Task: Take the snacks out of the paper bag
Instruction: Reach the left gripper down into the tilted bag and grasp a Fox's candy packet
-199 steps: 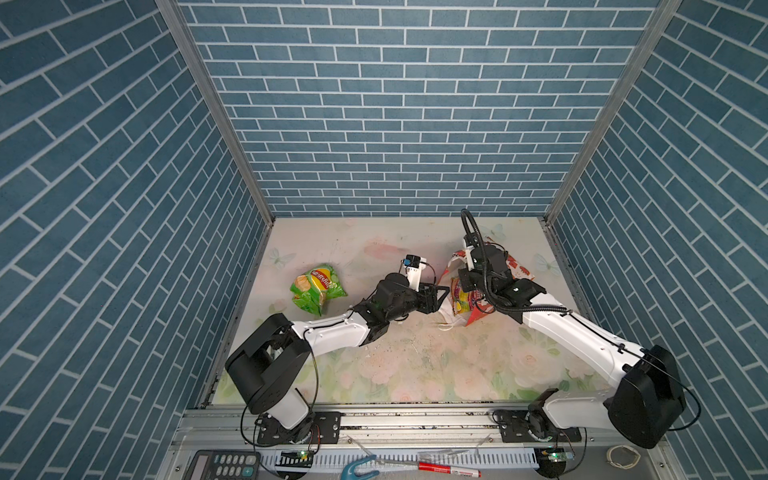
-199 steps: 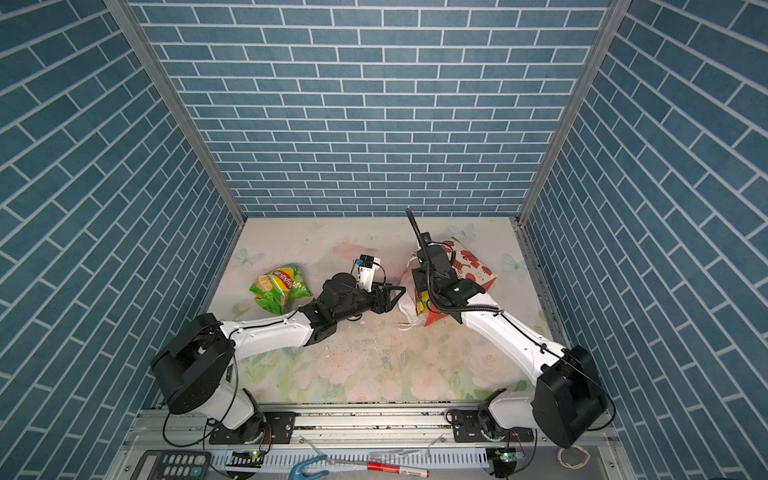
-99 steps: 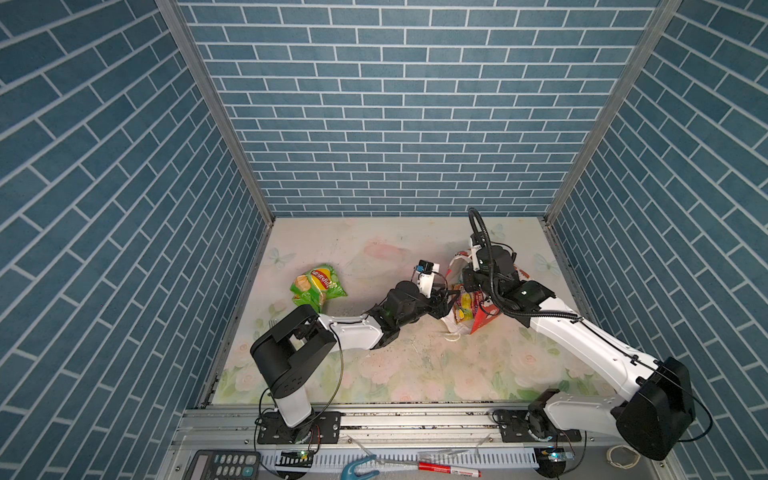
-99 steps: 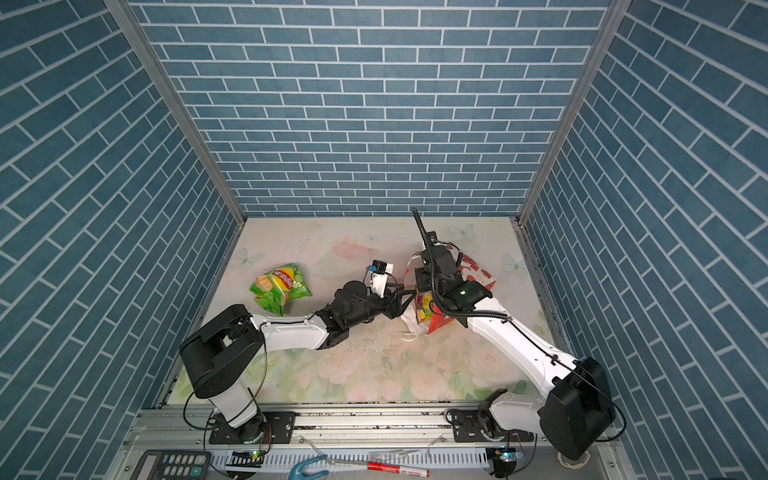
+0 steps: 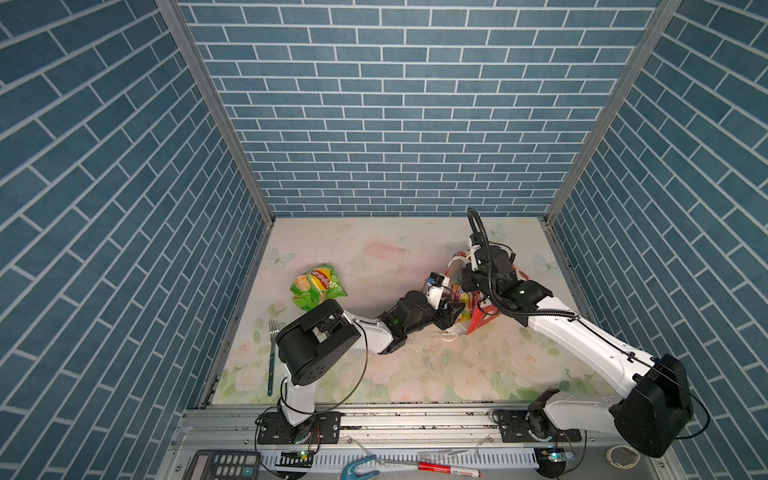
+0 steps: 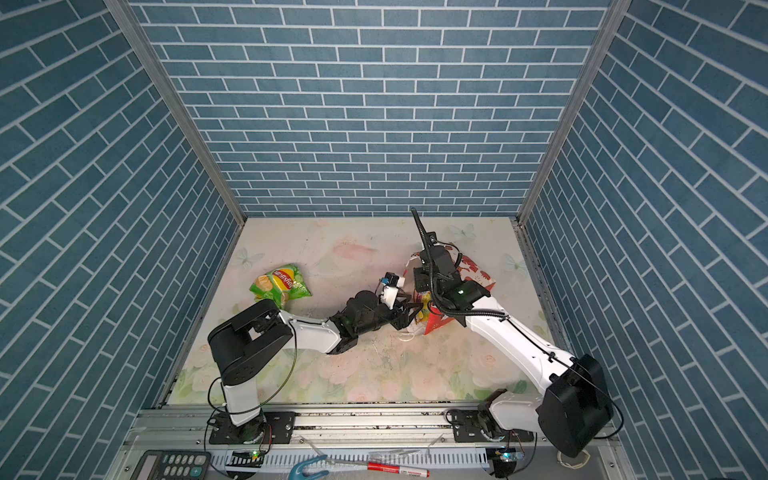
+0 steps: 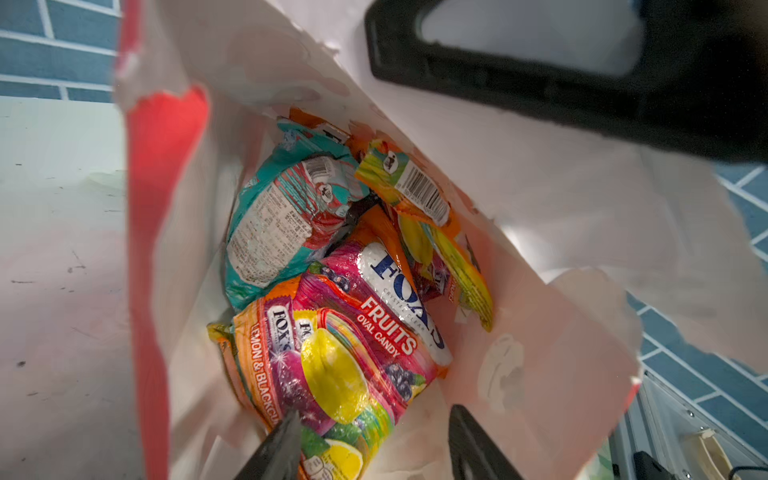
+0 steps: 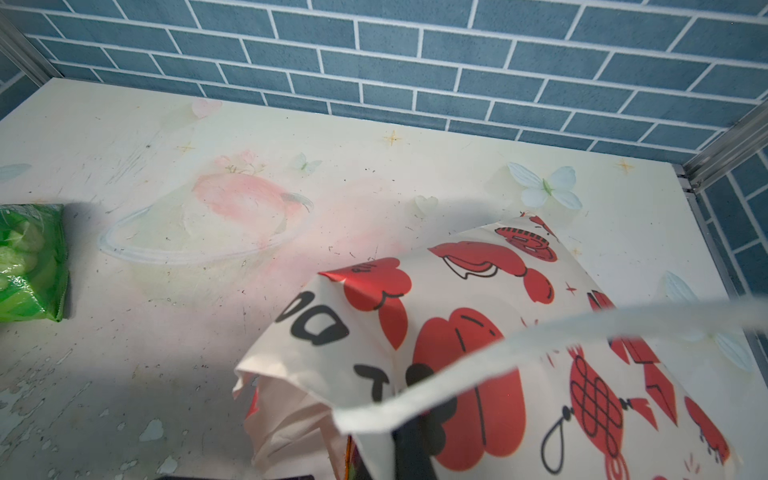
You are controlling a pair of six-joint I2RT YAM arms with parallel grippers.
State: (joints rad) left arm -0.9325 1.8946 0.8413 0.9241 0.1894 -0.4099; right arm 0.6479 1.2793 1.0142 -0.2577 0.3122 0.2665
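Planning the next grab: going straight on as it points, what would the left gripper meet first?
Probably the FOX'S lemon and blackcurrant candy bag, nearest the left gripper inside the paper bag; depth is uncertain.

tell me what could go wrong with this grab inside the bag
1. The bag rim looks torn near where the right gripper pinches it; more pull could rip it and let the mouth collapse.
2. The left gripper, open, straddles the front Fox's packet, which overlaps others; closing may snag two or slip.
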